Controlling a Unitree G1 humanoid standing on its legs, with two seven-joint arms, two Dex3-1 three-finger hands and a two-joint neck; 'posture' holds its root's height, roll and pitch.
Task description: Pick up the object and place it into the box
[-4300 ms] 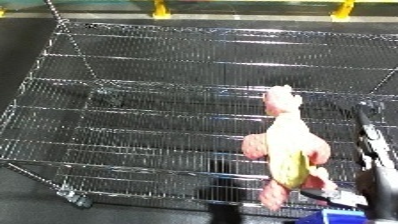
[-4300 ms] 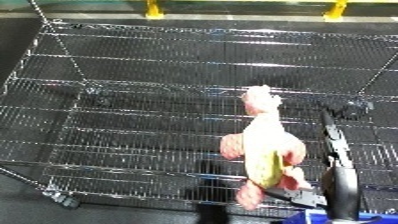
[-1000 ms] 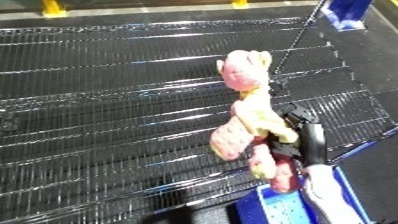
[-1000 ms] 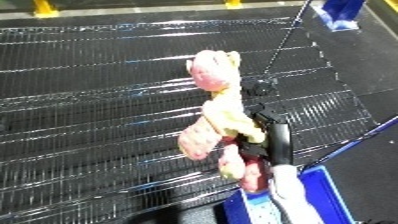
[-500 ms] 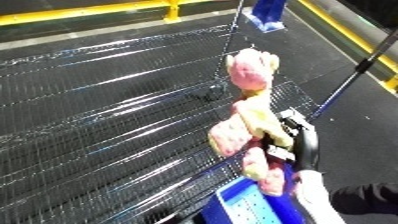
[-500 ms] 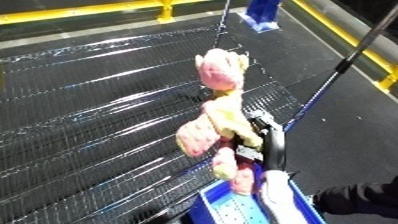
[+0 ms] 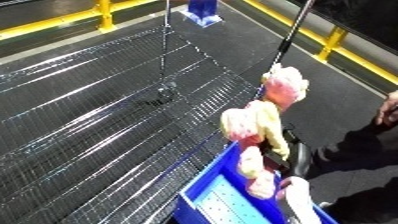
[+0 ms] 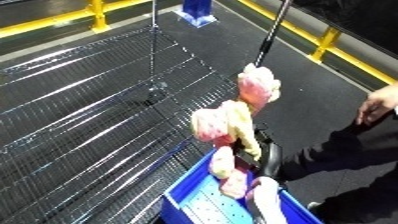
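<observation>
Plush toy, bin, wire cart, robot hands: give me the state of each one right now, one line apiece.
Plush toy: lifted off the wire cart, hanging over the bin's edge, legs dipping toward the inside.
Right hand: shut on the plush toy, gripping from behind.
Blue bin: open-topped, upright, nothing seen resting inside.
Wire cart: nothing lying on its mesh.
Left hand: not in view.

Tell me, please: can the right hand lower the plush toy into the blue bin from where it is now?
Probably yes. The right hand holds the plush toy directly above the blue bin, and nothing lies between them.
</observation>
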